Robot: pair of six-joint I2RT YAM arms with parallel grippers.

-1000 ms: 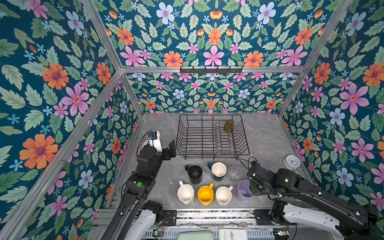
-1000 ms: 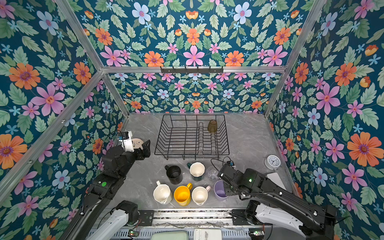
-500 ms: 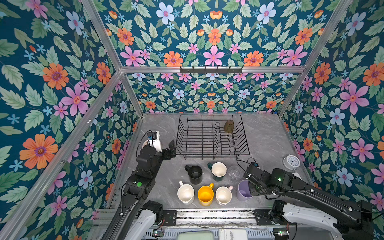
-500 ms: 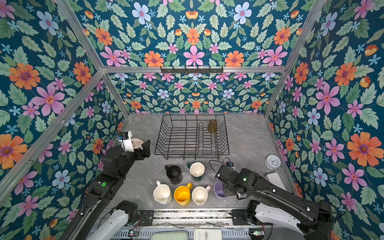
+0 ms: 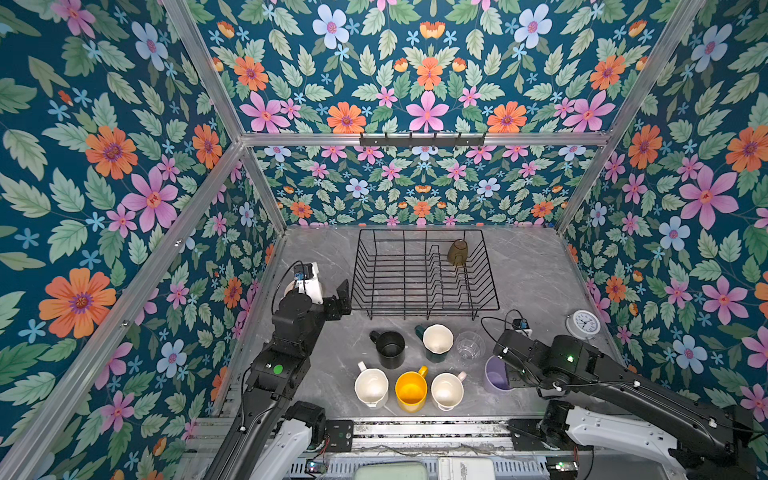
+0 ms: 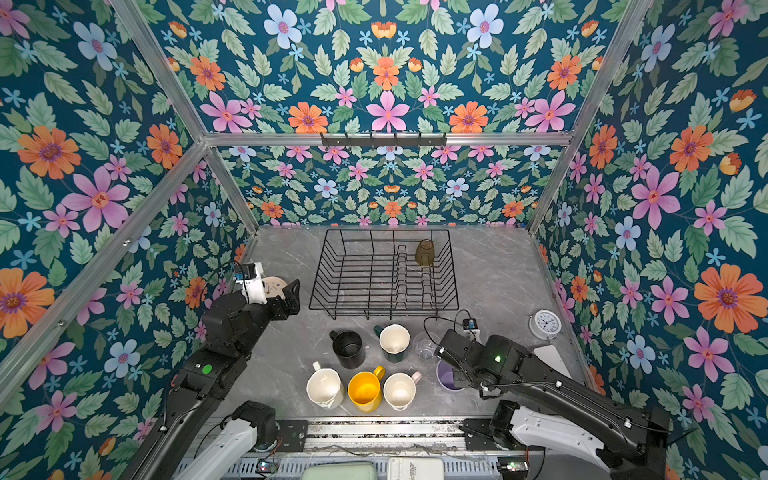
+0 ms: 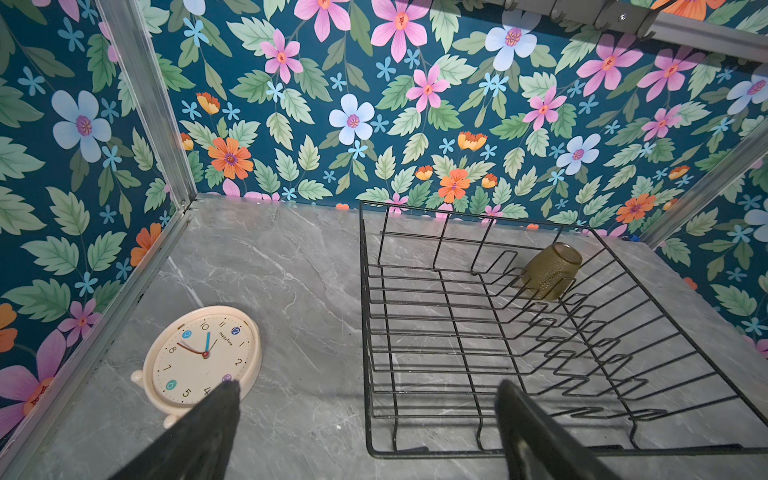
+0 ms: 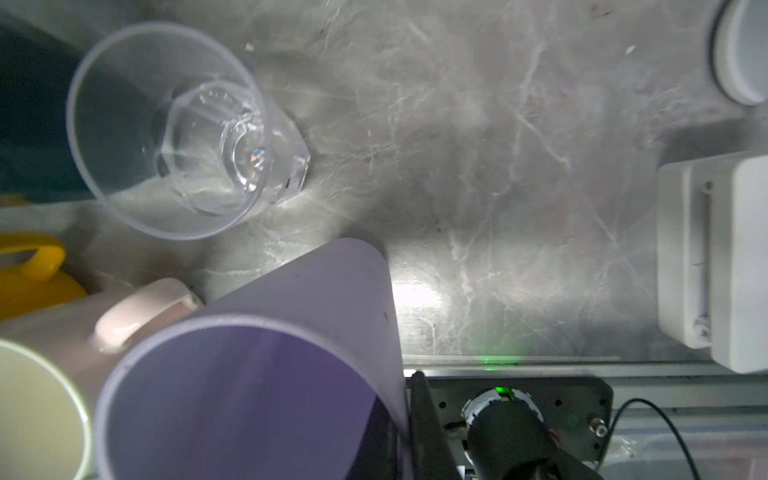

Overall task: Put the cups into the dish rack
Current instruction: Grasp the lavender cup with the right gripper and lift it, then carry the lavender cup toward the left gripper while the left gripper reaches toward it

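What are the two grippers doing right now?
Left gripper: open, holding nothing.
Right gripper: closed on the wall of the lilac tumbler.

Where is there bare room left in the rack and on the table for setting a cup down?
Free: dish rack floor left of the prong row; marble right of the rack, beyond the white clock. Crowded: front centre, packed tight from white mug to lilac tumbler.

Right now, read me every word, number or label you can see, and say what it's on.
"HappyTime", tiny, barely legible: pink clock face.
"12", "2", "4", "5", "6", "7", "8", "9", "10", "11": same face; remaining numerals hidden or unclear.
White clock: numerals too small to read.
No other text shows.
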